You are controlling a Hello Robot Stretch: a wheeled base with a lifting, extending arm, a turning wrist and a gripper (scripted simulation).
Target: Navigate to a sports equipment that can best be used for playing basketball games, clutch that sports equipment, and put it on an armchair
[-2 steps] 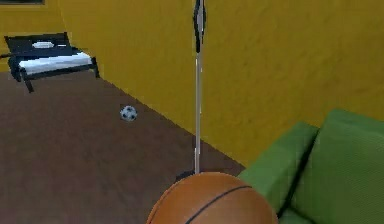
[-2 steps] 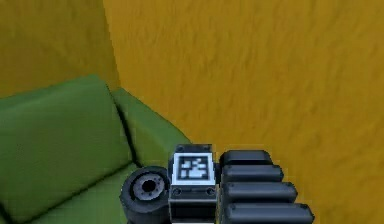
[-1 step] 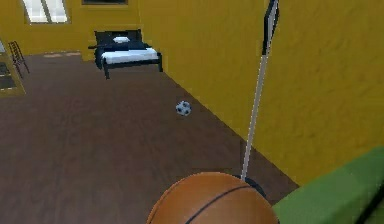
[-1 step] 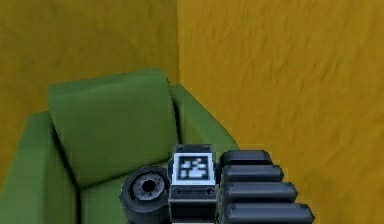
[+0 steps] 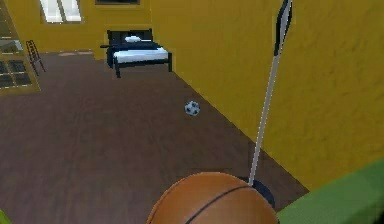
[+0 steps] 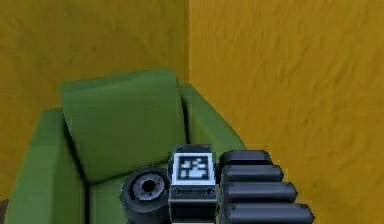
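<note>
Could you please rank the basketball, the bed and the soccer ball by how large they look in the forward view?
1. basketball, cut off at the bottom edge
2. bed, far across the room
3. soccer ball, smallest

The basketball's nearness to the camera inflates it, so this says nothing sure of true sizes.

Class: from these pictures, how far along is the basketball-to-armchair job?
Done: the armchair is reached. In hand: the basketball shows close at the forward view's bottom; the gripper, at the seat, holds it. Left: resting the ball on the armchair.
</note>
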